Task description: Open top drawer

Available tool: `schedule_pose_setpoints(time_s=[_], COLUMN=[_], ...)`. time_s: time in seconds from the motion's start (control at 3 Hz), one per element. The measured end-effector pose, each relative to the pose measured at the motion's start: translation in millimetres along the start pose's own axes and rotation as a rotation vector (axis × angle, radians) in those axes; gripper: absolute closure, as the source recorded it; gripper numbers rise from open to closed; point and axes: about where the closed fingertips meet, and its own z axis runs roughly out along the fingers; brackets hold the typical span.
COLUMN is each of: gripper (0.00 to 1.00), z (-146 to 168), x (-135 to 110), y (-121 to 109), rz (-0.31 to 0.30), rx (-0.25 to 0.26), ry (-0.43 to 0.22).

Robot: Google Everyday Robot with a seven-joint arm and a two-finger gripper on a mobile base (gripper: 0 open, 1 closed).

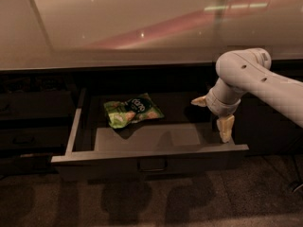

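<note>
Top drawer (118,153) stands out below the worktop (142,27). Snack bag (132,110) lies in its tray, left of centre, toward the back. Claw (213,115) hangs over the drawer's right end, behind the front rim, well apart from the bag. Handle (152,164) sits centred on the front.

glossy countertop (118,22); matt top drawer (151,153); shiny packet (132,110); smooth pale hand (212,116) above drawer's right end
</note>
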Motion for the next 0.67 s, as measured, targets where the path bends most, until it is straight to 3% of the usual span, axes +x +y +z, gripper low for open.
schedule_pose_setpoints(time_s=[0.67], gripper=[0.0], z=[0.1], x=[-5.6], y=[4.4], rz=[-0.01], rx=[-0.007], ry=[-0.016])
